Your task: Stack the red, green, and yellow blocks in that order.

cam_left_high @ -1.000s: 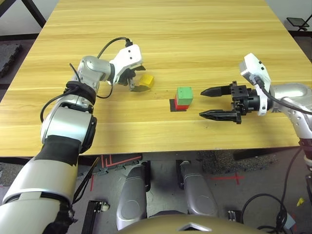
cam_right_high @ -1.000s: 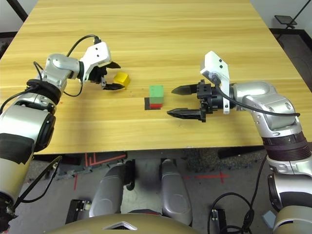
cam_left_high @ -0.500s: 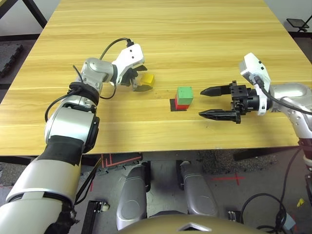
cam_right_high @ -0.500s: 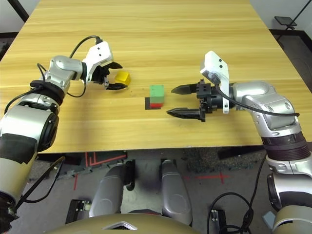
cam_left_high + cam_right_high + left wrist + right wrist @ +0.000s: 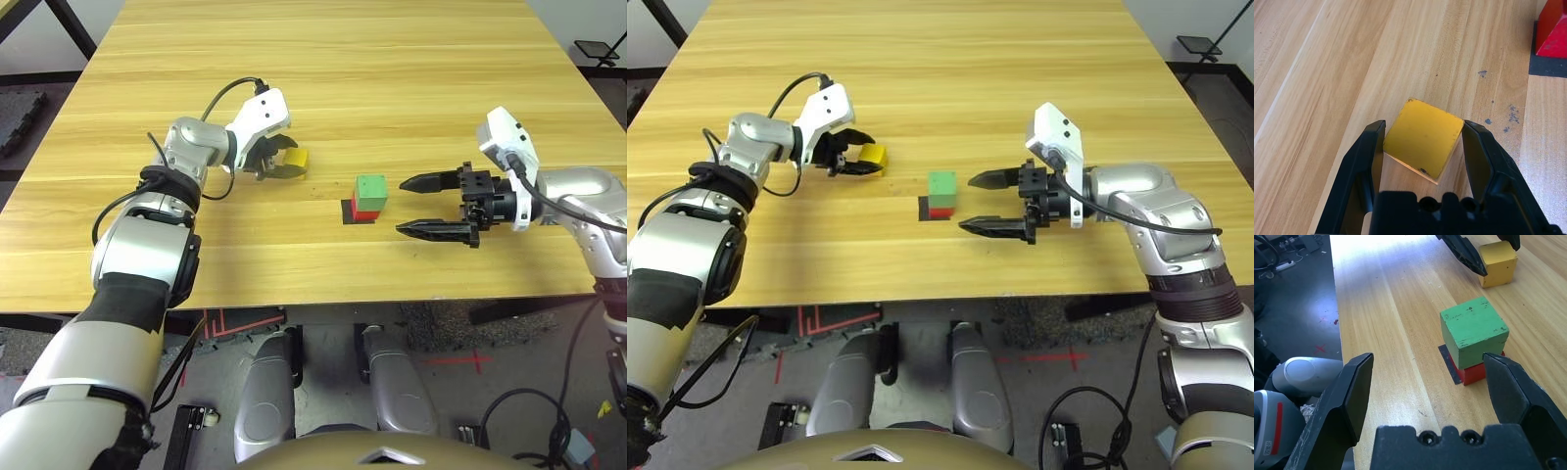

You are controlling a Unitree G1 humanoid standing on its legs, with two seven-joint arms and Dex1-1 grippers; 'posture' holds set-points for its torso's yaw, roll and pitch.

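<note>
The green block (image 5: 370, 188) sits on the red block (image 5: 361, 208), and the pair stands on a flat black patch (image 5: 347, 211) at mid-table. To their left lies the yellow block (image 5: 296, 158). My left gripper (image 5: 291, 160) is shut on it. In the left wrist view both fingers (image 5: 1367, 161) press the sides of the yellow block (image 5: 1422, 142). My right gripper (image 5: 402, 206) hovers open just right of the stack. In the right wrist view the green block (image 5: 1473, 330) and red block (image 5: 1479, 372) lie ahead of its spread fingers.
The wooden table (image 5: 392, 78) stretches bare behind the blocks and between the arms. Its front edge runs just below the stack. Dark floor with cables lies beyond the table's sides.
My left gripper's fingers have closed from wide open onto the yellow block. My right gripper has edged slightly toward the stack, still open.
</note>
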